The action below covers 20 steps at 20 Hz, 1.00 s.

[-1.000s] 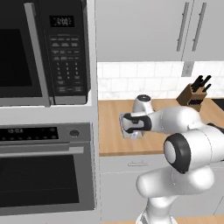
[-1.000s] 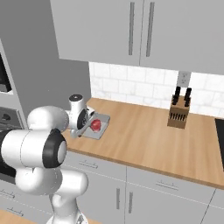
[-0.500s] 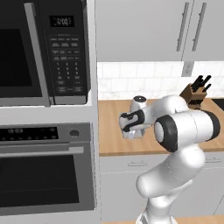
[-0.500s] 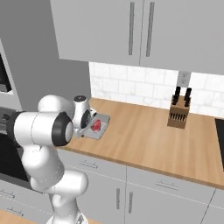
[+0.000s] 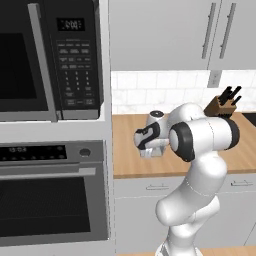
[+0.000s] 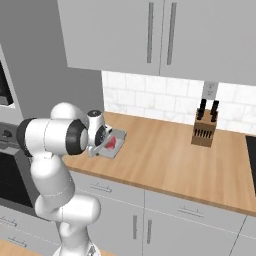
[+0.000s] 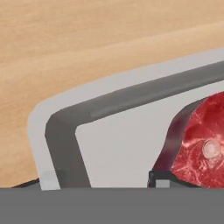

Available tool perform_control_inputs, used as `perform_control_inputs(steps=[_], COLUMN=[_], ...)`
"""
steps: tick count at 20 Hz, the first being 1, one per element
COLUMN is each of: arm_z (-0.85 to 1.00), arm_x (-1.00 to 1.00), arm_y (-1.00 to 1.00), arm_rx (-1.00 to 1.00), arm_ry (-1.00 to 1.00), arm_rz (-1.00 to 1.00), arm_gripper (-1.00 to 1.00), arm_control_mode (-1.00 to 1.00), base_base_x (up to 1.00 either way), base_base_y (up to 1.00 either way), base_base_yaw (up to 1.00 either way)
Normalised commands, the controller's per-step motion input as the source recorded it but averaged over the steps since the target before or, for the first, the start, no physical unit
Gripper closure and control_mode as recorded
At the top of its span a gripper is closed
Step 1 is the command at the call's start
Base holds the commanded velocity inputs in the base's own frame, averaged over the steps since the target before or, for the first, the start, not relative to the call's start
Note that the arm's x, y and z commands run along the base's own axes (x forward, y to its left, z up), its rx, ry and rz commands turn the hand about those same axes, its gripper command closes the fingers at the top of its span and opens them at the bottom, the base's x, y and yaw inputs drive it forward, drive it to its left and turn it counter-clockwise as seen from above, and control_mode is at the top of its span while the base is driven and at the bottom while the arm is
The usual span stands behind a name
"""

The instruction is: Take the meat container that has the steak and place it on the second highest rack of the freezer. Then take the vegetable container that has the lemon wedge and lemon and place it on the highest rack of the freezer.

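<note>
The meat container is a shallow grey tray on the wooden counter, near its left end. The red steak lies inside it. In the hand view the container's rounded corner is very close, with the steak at the right. My gripper is down at that corner. One fingertip is outside the rim and the other is inside, next to the steak, with a gap still between them. The gripper also hangs over the tray in the left base view. The freezer, the vegetable container, the lemon and the lemon wedge are out of view.
A knife block stands at the back of the counter, to the right. A microwave and a wall oven fill the tall unit left of the counter. Grey cabinets hang overhead.
The arm's elbow has swung across in front of the counter. The hand has stayed at the tray's corner, and its jaws have narrowed around the rim.
</note>
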Motion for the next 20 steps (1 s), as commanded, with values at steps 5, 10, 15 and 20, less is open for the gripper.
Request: perform_control_inputs(steps=[5, 10, 15, 20], arm_z=[-0.03, 0.0, 0.21, 0.56], arm_x=[0.0, -0.03, -0.37, -0.36], arm_y=[0.0, 0.0, -0.08, -0.18], arm_rx=[0.0, 0.0, 0.0, 0.0], arm_ry=[0.0, 0.0, -0.04, -0.02], arm_rz=[0.0, 0.0, 0.05, 0.07], arm_gripper=[1.0, 1.0, 1.0, 1.0], arm_control_mode=[-1.0, -1.0, -1.0, -1.0], base_base_x=[0.0, 0.0, 0.0, 0.0], base_base_y=[0.0, 0.0, 0.0, 0.0], base_base_yaw=[0.0, 0.0, 0.0, 0.0])
